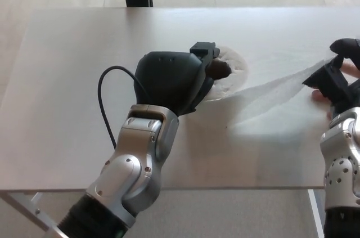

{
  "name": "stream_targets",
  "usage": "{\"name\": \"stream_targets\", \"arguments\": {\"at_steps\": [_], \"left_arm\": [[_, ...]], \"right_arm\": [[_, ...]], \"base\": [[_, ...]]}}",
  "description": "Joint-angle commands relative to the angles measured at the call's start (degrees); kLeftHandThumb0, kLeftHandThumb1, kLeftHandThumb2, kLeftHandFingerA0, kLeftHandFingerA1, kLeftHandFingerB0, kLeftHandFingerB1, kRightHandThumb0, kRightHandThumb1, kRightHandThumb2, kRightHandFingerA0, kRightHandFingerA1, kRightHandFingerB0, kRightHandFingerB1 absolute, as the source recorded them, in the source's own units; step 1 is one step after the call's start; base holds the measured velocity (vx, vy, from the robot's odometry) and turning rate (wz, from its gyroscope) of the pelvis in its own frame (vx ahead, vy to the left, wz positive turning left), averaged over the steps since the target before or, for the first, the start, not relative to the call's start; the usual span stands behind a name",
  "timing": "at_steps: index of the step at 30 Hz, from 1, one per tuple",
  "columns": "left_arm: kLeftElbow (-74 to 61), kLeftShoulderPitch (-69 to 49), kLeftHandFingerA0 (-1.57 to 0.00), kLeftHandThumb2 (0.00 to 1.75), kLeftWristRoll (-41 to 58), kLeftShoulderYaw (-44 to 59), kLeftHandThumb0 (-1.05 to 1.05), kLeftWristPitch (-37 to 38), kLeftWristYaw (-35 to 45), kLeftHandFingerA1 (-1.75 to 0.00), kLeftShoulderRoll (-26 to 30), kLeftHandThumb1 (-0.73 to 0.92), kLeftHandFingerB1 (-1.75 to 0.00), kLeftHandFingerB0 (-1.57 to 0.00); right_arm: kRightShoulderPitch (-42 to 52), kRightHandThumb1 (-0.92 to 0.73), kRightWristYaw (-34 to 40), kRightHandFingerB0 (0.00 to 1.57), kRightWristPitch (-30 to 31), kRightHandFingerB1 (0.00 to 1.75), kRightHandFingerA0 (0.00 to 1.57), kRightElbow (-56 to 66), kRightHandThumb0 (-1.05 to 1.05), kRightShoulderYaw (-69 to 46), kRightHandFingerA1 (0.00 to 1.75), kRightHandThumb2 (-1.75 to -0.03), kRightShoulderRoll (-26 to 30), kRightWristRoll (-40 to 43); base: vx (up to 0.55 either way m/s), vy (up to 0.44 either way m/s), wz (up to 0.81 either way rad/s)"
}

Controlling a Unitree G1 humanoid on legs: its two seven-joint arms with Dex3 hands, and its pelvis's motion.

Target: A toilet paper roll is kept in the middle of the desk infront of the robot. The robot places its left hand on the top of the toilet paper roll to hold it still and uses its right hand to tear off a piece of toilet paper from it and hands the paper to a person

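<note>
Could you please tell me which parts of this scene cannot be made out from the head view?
- Toilet paper roll: mostly hidden under the left hand; only its right part shows.
- Right hand: cut by the right picture edge; its grip on the paper strip is unclear.
- Person's hand: only fingertips show behind the right hand.

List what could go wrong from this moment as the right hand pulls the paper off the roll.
1. The sheet is stretched taut from the toilet paper roll to the right hand and looks unsevered; more pulling may unspool paper rather than tear it.
2. The left hand covers only part of the roll's top, so a sideways tug could tip or drag it.
3. A person's fingers sit right by the right hand and could get bumped.
</note>
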State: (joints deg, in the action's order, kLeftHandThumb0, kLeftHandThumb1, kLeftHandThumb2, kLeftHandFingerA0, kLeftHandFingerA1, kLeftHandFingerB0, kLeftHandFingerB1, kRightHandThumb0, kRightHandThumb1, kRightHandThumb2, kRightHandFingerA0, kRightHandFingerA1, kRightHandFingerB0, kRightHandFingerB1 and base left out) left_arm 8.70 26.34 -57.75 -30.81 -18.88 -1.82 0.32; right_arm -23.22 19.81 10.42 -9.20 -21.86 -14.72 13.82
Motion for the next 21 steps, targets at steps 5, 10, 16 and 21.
{"name": "stream_targets", "arguments": {"at_steps": [5, 10, 16, 21], "left_arm": [[1.89, -5.41, -0.90, 0.66, -0.20, -0.94, -0.37, -3.41, 1.52, -1.35, 1.56, 0.72, -0.46, -0.49], [1.74, -5.64, -0.89, 0.69, 0.26, -0.88, -0.38, -3.71, 2.58, -1.46, 1.46, 0.73, -0.45, -0.46], [1.70, -5.58, -0.86, 0.68, -0.16, -0.88, -0.36, -3.72, 2.63, -1.43, 1.98, 0.72, -0.44, -0.49], [1.66, -5.60, -0.86, 0.68, -0.17, -0.90, -0.36, -3.76, 2.64, -1.43, 1.99, 0.72, -0.44, -0.49]], "right_arm": [[-10.65, -0.71, 10.43, 1.15, 0.29, 1.24, 1.18, 2.20, -0.13, -3.43, 1.26, -1.32, -13.69, 19.29], [-9.61, -0.54, 11.31, 0.78, 0.83, 1.75, 1.10, 3.52, -0.23, -1.64, 1.75, -1.38, -13.58, 20.35], [-6.20, -0.53, 8.53, 0.74, 5.13, 1.75, 1.05, 5.04, -0.24, 1.37, 1.75, -1.40, -10.96, 22.07], [-5.79, -0.53, 9.28, 0.74, 5.03, 1.75, 1.05, 5.22, -0.24, 2.44, 1.75, -1.40, -10.19, 23.37]], "base": [[0.00, 0.000, 0.00], [0.00, 0.000, 0.00], [0.00, 0.000, 0.00], [0.00, 0.000, 0.00]]}}
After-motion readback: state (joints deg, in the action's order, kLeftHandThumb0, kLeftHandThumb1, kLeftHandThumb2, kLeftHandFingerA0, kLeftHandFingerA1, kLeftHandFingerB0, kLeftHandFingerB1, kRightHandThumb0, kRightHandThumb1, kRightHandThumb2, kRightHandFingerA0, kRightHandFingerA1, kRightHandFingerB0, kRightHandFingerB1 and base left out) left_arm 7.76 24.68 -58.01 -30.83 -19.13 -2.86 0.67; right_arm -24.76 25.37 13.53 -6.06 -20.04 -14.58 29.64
